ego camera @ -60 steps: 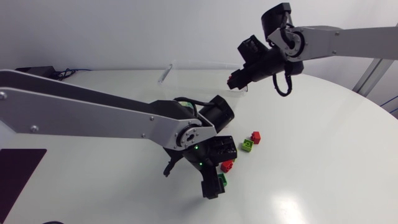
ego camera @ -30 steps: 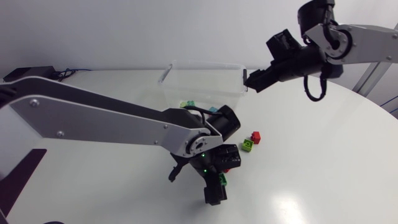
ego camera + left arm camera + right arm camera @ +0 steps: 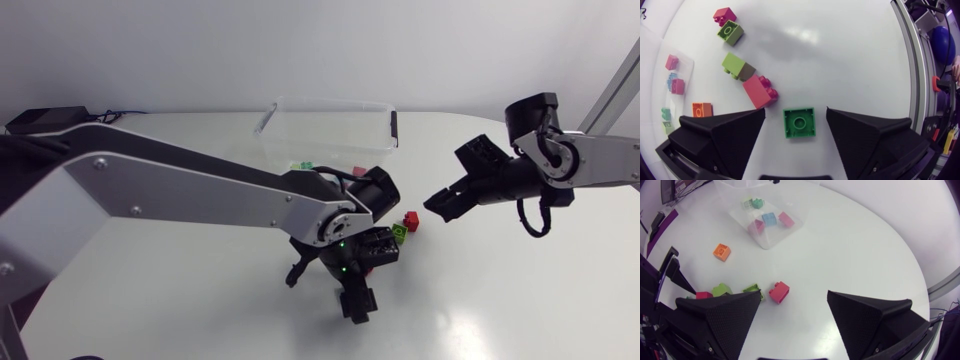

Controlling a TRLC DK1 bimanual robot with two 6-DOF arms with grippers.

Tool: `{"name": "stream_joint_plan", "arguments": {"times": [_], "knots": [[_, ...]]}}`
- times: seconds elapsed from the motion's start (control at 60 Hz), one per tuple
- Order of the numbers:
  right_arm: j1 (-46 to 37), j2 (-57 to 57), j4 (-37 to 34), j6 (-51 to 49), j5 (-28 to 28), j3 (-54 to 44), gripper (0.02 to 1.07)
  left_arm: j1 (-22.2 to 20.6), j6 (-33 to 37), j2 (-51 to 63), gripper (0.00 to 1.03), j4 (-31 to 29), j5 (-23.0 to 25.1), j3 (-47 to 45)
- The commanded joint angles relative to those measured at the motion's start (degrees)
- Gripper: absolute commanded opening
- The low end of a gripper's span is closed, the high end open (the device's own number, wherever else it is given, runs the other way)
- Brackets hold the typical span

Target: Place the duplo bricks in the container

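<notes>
1. The left jaws stand apart, low over the tabletop (image 3: 520,290). A dark green brick (image 3: 799,122) lies flat between them and touches neither finger.
2. Just ahead of those jaws lies a red brick (image 3: 760,91), with a lime brick (image 3: 737,67) just beyond it.
3. The right jaws are also apart and hold nothing (they hang above the tabletop, well apart from the container (image 3: 330,125)).
4. The container is clear plastic. Inside it are a blue brick (image 3: 769,219), two pink bricks (image 3: 786,219) and some green ones.
5. An orange brick (image 3: 722,251) sits outside the container, near its wall.
6. The dark green brick lies well apart from the container, farther from it than the orange brick.
</notes>
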Motion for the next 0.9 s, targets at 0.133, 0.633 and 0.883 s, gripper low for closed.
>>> {"name": "stream_joint_plan", "arguments": {"times": [0.133,0.633,0.883], "knots": [[1.3,4.8,2.0,0.8,0.8,-1.3,0.98,-1.0,-1.7,3.8,0.38,-1.6,-1.0,2.6],[6.6,12.7,0.7,8.4,8.1,4.7,0.97,-1.4,-0.9,-0.1,0.22,-8.1,-0.8,1.5],[6.7,18.9,-1.8,10.3,9.1,9.9,0.81,1.4,-0.9,-12.9,0.22,-8.4,-2.3,2.0]]}}
